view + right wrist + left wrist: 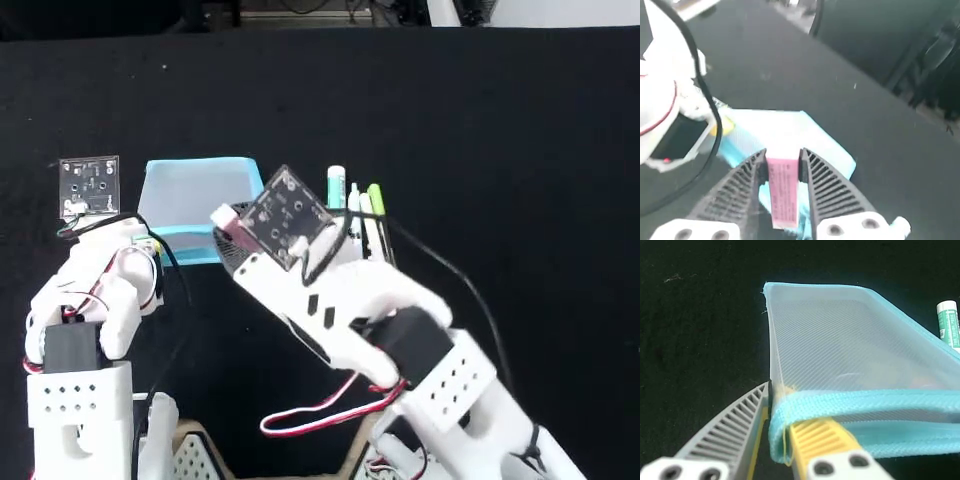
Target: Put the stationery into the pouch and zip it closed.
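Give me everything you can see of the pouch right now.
The pouch is flat and rectangular, with translucent ribbed-looking mesh sides and light blue fabric trim. It is held up over the black table. The left gripper is clamped on one corner of its near edge, the yellow finger apparently between two trim bands, so the mouth looks open there. The right gripper holds a pink block by its near edge; whether they touch is unclear.

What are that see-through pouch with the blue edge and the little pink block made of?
The translucent blue-trimmed pouch looks like soft plastic mesh: fine ribbing runs across its frosted wall, and its border seems to be woven fabric tape. The small pink block looks matte with a printed face, perhaps a paper-sleeved eraser; I can't be sure.
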Action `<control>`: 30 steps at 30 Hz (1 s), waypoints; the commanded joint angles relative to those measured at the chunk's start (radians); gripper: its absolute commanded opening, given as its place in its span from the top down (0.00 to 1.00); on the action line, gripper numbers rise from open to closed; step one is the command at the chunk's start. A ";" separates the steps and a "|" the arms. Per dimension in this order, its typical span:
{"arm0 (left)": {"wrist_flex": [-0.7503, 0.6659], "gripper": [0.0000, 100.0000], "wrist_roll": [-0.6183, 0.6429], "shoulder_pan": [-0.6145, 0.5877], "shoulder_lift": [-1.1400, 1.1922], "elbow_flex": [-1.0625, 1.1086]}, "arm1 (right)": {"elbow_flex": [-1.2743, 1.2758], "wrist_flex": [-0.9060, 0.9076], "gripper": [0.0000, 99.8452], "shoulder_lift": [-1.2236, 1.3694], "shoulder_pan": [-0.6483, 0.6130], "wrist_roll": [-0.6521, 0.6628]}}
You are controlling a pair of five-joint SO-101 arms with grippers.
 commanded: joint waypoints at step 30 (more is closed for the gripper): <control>-0.005 0.97 0.006 0.065 -0.003 -0.036 | 0.644 -1.065 0.99 -0.104 0.012 -0.072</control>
